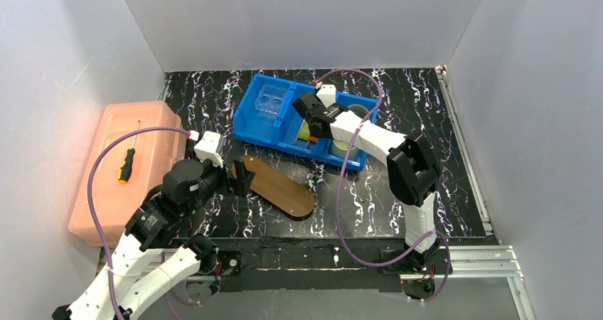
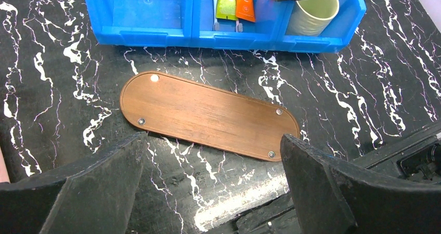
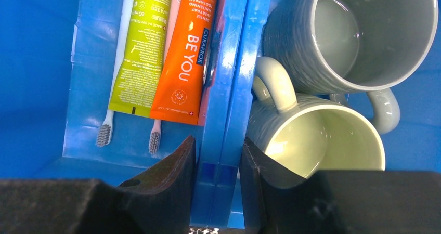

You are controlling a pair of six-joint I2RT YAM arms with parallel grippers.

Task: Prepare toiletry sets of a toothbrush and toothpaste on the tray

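1. Top view: the tray [image 1: 274,186] lies flat near table centre, its long axis running 10 to 4 o'clock. The blue bin [image 1: 259,124] sits just at its 12 o'clock. My left gripper [image 1: 242,178] is at the tray's 9 o'clock end, and my right gripper [image 1: 311,121] is over the bin. I can't read either jaw gap from up here.
2. Left wrist: left gripper [image 2: 213,145] is spread wide and holds nothing. The tray [image 2: 208,114] shows between the fingers. The bin [image 2: 151,36] is at 12 o'clock, with the lime tube [image 2: 226,2] and orange tube [image 2: 244,2] side by side in its middle compartment and the green mug [image 2: 314,13] at 1 o'clock.
3. Right wrist: right gripper [image 3: 218,143] is parted only narrowly. The bin divider [image 3: 229,88] shows in the gap, and I can't tell if it touches the fingers. At 11 o'clock the lime tube [image 3: 140,47] and orange tube [image 3: 187,52] lie flat and touching. The heads of the white toothbrush [image 3: 104,135] and pink toothbrush [image 3: 154,140] poke out below them. Across the divider, the grey mug [image 3: 353,31] touches the green mug [image 3: 317,145].
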